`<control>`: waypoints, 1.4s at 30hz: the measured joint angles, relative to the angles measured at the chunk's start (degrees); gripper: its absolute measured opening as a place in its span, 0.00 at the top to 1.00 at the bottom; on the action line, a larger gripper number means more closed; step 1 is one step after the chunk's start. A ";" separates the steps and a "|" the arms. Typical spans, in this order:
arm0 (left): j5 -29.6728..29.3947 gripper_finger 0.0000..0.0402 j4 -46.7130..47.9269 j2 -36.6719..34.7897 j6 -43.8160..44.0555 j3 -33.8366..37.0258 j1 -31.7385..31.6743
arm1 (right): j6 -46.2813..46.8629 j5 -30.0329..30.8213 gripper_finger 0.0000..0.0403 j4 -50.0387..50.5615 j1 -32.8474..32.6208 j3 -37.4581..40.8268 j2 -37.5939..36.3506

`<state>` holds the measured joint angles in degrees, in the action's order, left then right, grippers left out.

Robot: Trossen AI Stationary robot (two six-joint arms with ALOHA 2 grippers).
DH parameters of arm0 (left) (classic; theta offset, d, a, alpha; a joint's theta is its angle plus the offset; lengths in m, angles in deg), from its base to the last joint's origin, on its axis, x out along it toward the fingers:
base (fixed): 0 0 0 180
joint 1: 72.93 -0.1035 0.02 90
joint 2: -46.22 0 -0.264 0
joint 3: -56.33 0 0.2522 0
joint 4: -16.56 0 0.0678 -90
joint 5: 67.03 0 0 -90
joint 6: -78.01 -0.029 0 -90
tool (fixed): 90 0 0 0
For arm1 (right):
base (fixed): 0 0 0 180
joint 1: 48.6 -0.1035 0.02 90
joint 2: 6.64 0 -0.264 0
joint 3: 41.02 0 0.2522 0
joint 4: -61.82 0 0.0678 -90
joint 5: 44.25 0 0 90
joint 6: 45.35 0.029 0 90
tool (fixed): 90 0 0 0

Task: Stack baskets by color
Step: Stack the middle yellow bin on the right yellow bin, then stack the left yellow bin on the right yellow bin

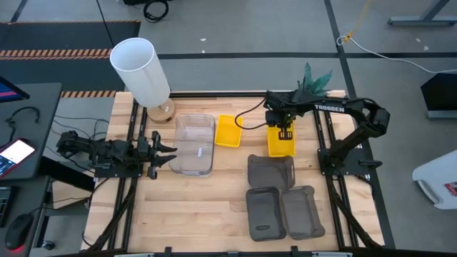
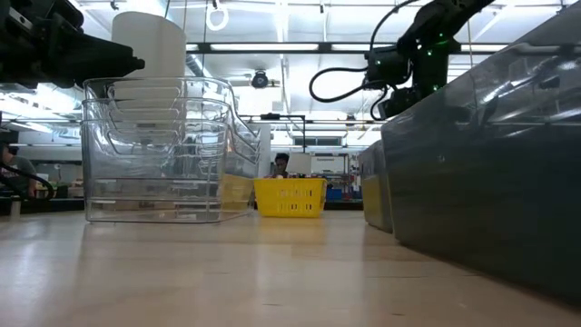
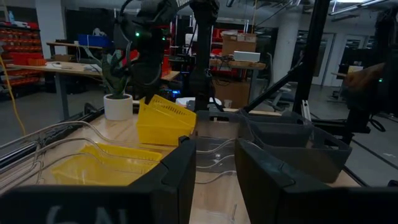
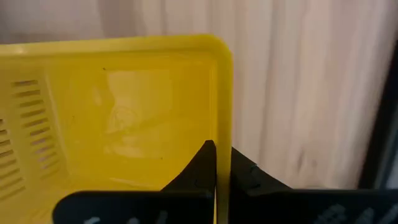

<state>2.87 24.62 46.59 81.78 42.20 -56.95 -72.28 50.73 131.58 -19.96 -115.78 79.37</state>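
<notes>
Right jaws clamp a yellow basket's (image 1: 281,140) rim beside 3 grey baskets (image 1: 282,200); left jaws apart by clear stack (image 1: 194,144)

The left arm is lying low along the table's 9 o'clock side, with its wrist pointing toward 3 o'clock. The left gripper (image 1: 170,155) is holding its fingers (image 3: 174,177) partly apart with nothing between them. The right arm is reaching in from the 3 o'clock side, elbow bent, with its forearm running toward 9 o'clock. The right gripper (image 1: 285,133) is pointing downward, its fingers (image 4: 200,167) pinching a yellow basket (image 4: 118,115) wall.
</notes>
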 joint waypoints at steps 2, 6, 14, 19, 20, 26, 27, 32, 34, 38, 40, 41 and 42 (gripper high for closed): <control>0.00 0.71 0.00 0.00 0.02 0.00 -0.01 | -0.04 -0.16 0.95 -0.49 -0.09 0.88 0.00; -0.01 0.71 0.00 0.00 0.02 0.00 0.00 | -0.02 0.11 0.91 -1.15 -0.09 2.00 0.00; 0.00 0.71 0.00 0.00 0.00 0.00 0.00 | 1.46 0.34 0.81 -4.91 -0.27 2.30 0.00; 0.00 0.71 0.00 0.00 0.02 0.00 -0.01 | 3.60 1.54 0.74 -7.85 -1.00 2.15 0.00; 0.00 0.71 0.00 0.00 0.02 0.00 -0.01 | 5.00 2.47 0.74 -9.17 -1.26 2.00 0.00; 0.00 0.71 0.00 0.00 0.02 0.00 -0.01 | 15.62 5.34 0.73 -16.77 -2.31 0.78 0.00; -0.02 0.71 0.00 0.00 0.02 0.00 0.01 | 17.23 5.38 0.73 -17.44 -2.34 0.57 0.00; -0.02 0.71 0.00 0.00 0.02 0.00 0.01 | 26.92 2.92 0.73 -18.06 -2.39 -2.21 2.53; 0.00 0.71 0.00 0.00 0.00 0.00 -0.01 | 28.95 0.69 0.73 -18.36 -2.75 -3.92 4.52; 0.00 0.71 -0.02 0.00 0.00 0.00 0.01 | 30.99 -0.15 0.73 -18.51 -3.93 -8.70 10.15; 0.00 0.71 -0.01 0.00 0.02 0.00 -0.01 | 31.26 -0.18 0.73 -18.75 -4.30 -11.96 12.94; 0.00 0.71 0.00 0.00 0.00 0.00 0.01 | 31.16 -0.17 0.73 -18.80 -4.40 -13.72 14.35; 0.00 0.71 -0.02 0.00 0.00 0.00 0.01 | 30.91 -0.16 0.73 -18.84 -4.48 -15.54 15.77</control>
<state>2.87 24.60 46.59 81.78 42.20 -56.94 -41.36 50.57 112.75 -24.44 -131.33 95.14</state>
